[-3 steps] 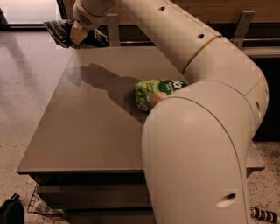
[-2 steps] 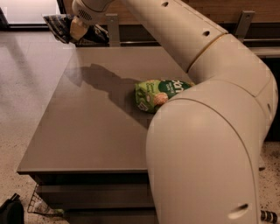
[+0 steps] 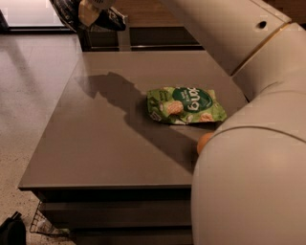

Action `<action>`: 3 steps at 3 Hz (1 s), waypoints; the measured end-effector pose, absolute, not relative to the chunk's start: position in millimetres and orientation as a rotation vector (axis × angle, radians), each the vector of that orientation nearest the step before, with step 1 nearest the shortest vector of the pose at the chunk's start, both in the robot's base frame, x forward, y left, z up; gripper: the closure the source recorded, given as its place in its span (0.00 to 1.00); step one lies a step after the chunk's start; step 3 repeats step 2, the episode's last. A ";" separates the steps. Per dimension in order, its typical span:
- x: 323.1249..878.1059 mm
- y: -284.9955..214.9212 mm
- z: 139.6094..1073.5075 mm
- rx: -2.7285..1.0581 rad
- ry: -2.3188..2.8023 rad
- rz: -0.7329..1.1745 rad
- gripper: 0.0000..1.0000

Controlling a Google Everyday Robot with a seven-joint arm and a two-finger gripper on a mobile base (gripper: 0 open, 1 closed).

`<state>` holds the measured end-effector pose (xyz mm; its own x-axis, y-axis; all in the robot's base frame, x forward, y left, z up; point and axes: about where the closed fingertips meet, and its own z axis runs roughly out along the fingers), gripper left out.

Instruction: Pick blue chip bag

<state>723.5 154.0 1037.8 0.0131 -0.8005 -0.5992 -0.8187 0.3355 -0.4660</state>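
My gripper (image 3: 91, 10) is at the top left of the camera view, raised above the far left corner of the grey table (image 3: 105, 143). It appears shut on the blue chip bag (image 3: 66, 13), a dark crumpled shape that sticks out on both sides of the gripper and is cut off by the top edge. The bag hangs clear of the table, and its shadow falls on the table's far left part. The bright green snack bag (image 3: 184, 105) lies flat on the table right of centre.
My pale arm (image 3: 248, 158) fills the right side and hides the table's right edge. A small orange round thing (image 3: 204, 142) peeks out beside the arm. A dark shelf unit (image 3: 143, 38) stands behind the table. A wire basket (image 3: 43, 225) sits on the floor at lower left.
The gripper with the dark bag has risen slightly toward the top edge. The green bag has not moved.
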 end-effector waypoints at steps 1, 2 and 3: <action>699.9 125.5 1071.5 -1.340 1.723 -0.032 1.00; 689.1 94.5 1087.8 -1.218 1.699 -0.062 1.00; 689.1 94.5 1087.8 -1.218 1.699 -0.062 1.00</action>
